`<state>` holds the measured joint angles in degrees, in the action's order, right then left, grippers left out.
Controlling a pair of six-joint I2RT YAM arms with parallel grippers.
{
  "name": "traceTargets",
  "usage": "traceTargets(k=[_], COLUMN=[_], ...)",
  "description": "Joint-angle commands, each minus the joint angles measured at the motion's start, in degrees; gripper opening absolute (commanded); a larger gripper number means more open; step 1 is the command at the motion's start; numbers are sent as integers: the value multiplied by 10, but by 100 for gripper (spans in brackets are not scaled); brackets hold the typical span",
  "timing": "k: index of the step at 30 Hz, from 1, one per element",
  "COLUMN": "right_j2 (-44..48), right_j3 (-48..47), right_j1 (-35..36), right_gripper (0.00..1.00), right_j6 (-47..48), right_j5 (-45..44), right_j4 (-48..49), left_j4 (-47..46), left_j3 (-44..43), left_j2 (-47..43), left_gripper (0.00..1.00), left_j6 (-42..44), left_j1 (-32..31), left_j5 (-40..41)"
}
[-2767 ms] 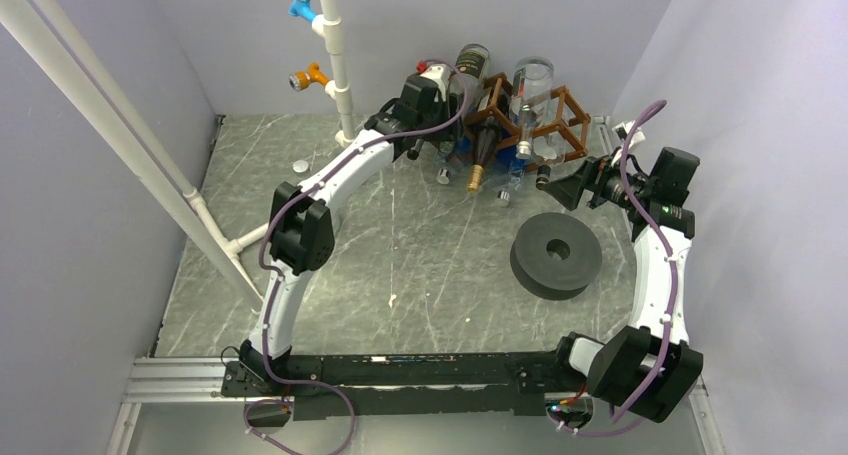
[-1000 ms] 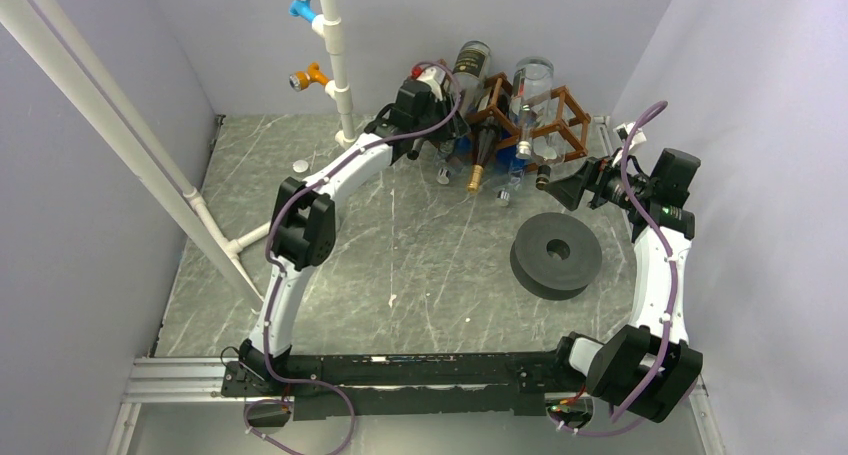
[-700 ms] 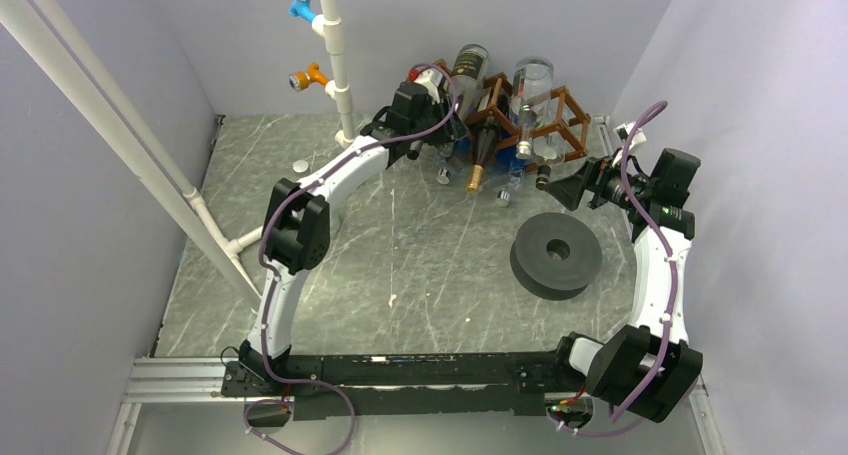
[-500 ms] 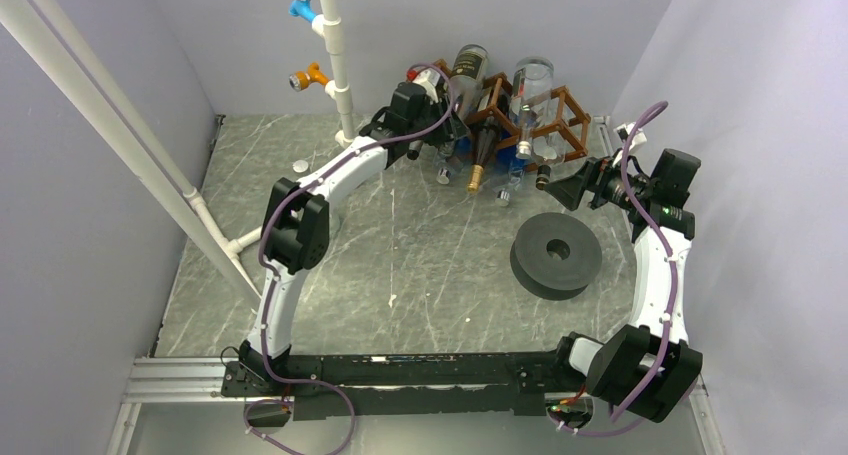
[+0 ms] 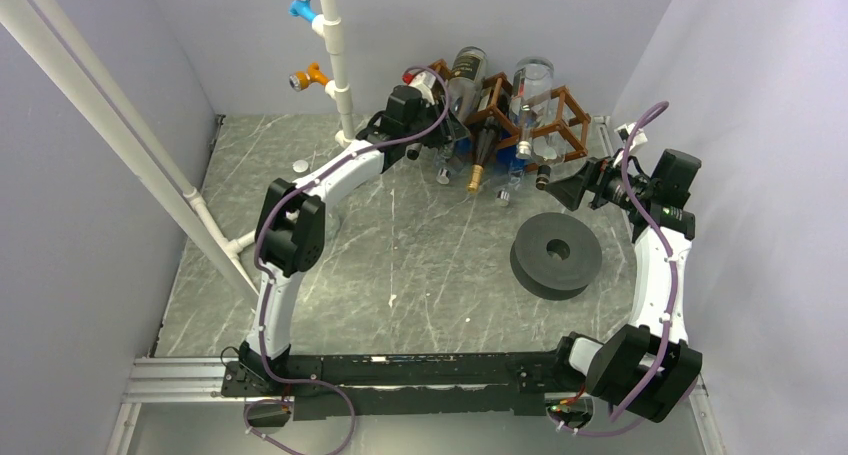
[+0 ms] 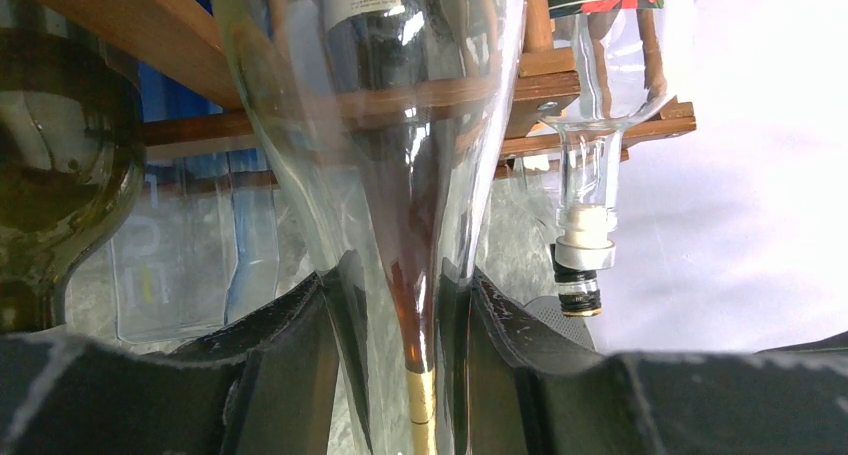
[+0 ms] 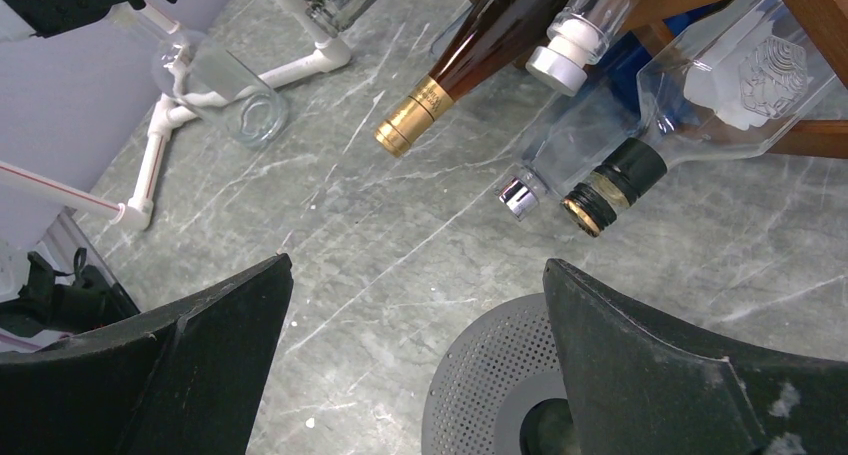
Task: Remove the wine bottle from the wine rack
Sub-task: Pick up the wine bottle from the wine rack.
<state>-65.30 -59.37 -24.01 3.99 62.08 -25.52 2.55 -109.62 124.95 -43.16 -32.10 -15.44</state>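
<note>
The brown wooden wine rack (image 5: pixel 560 110) stands at the back of the table with several bottles in its cells, necks pointing down and forward. It also shows in the left wrist view (image 6: pixel 150 15). My left gripper (image 6: pixel 400 285) is at the rack's left end (image 5: pixel 425 125), shut on the tapered neck of a clear glass bottle (image 6: pixel 290 155). A brown bottle with a gold foil neck (image 6: pixel 422 400) shows behind the glass. My right gripper (image 7: pixel 415 275) is open and empty, to the right of the rack (image 5: pixel 555 190), near the bottle necks.
A grey perforated disc (image 5: pixel 556 253) lies on the table under my right gripper. White PVC pipes (image 5: pixel 335 55) rise at the back left and slant along the left side. Purple walls close in the back and right.
My left arm has shifted slightly to the left at the rack and has closed on the clear bottle's neck. The right arm has not moved.
</note>
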Motion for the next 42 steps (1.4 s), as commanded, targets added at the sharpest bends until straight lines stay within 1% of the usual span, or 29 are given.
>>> traceTargets(k=[1, 26, 42], right_j2=[5, 6, 7], right_j3=[0, 1, 2], right_j1=[-3, -5, -6], right_gripper=[100, 100, 100], right_j6=[-2, -3, -5], right_j5=[11, 11, 12], right_j4=[24, 27, 28], left_j4=[-141, -195, -221], left_j3=[-12, 16, 38], left_j2=[-84, -123, -150], left_gripper=[0, 0, 0], left_j6=[0, 5, -12], left_j1=[7, 8, 8], left_j5=[-13, -37, -58])
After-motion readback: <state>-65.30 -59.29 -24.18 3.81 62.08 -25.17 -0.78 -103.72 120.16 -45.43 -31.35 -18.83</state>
